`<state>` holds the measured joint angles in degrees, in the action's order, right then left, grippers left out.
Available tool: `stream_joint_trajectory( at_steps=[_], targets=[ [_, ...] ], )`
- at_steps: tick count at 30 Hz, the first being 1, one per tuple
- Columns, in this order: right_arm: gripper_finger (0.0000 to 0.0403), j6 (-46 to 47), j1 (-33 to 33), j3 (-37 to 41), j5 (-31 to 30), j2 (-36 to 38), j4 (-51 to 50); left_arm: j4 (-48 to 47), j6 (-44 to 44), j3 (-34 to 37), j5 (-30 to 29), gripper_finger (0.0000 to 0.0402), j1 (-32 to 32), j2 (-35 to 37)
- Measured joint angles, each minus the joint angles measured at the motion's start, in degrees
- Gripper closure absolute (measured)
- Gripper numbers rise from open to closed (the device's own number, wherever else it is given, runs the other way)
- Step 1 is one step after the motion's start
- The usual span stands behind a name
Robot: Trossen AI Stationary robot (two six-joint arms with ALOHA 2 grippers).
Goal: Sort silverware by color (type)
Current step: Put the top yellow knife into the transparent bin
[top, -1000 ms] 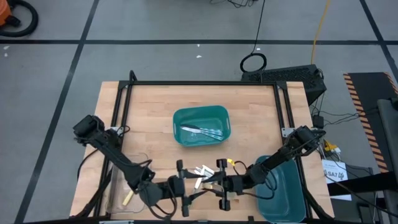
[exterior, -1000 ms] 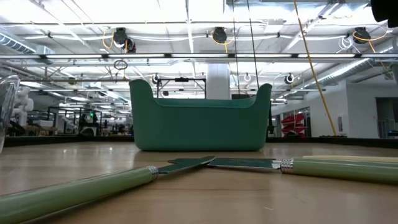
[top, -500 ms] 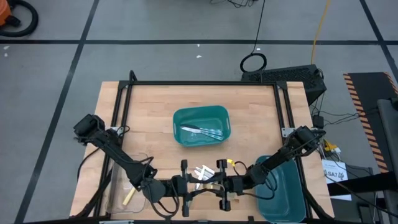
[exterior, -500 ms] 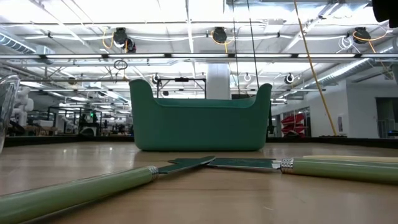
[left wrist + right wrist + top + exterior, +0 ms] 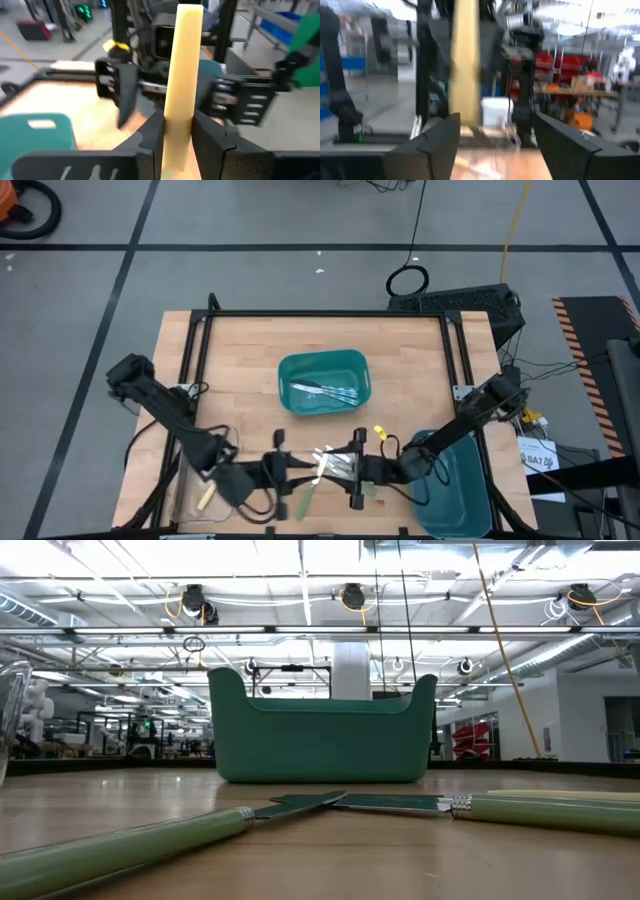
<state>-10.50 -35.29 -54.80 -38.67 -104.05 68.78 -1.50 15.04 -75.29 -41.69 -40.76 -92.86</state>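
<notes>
The pale yellow handle (image 5: 181,85) in the left gripper (image 5: 176,131) is running off the picture's top edge, hiding its head. The right wrist view is blurring everything.

A light wooden table (image 5: 240,350) with a black frame along its edges carries the scene. A teal bin (image 5: 323,382) sits near its middle, a clear tray (image 5: 200,480) at the near left and a second teal bin (image 5: 455,490) at the near right. Two green-handled knives (image 5: 300,815) lie directly on the wood, blade tips crossing.
</notes>
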Motion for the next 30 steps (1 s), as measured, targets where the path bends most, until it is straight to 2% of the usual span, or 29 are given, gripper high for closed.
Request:
stream_joint_trajectory(
  at_steps=[5, 9, 14, 20, 30],
  targets=[
    [0.0146, 8.0, 0.0, 0.0, -0.2, 6.3, -18.1, -11.9, 10.6, 0.0, -0.8, 0.0318, -1.7, 3.8],
    [0.0153, 11.2, 0.0, 0.0, -0.5, 8.6, -26.6, -21.4, 19.8, 0.0, -0.8, 0.0318, -2.8, 6.5],
    [0.0160, 11.2, -0.9, 0.0, -0.5, 9.6, -28.8, -36.9, 35.5, -0.1, 3.7, 0.0318, -3.9, 8.5],
    [0.0161, 9.3, -1.8, 0.0, -0.4, 10.3, -29.0, -57.3, 55.6, -4.4, 11.6, 0.0318, -8.1, 8.6],
    [0.0161, 9.4, -1.9, 0.0, -0.4, 10.2, -30.5, -70.3, 88.2, -4.9, 19.6, 0.0318, -21.3, 6.6]
  ],
)
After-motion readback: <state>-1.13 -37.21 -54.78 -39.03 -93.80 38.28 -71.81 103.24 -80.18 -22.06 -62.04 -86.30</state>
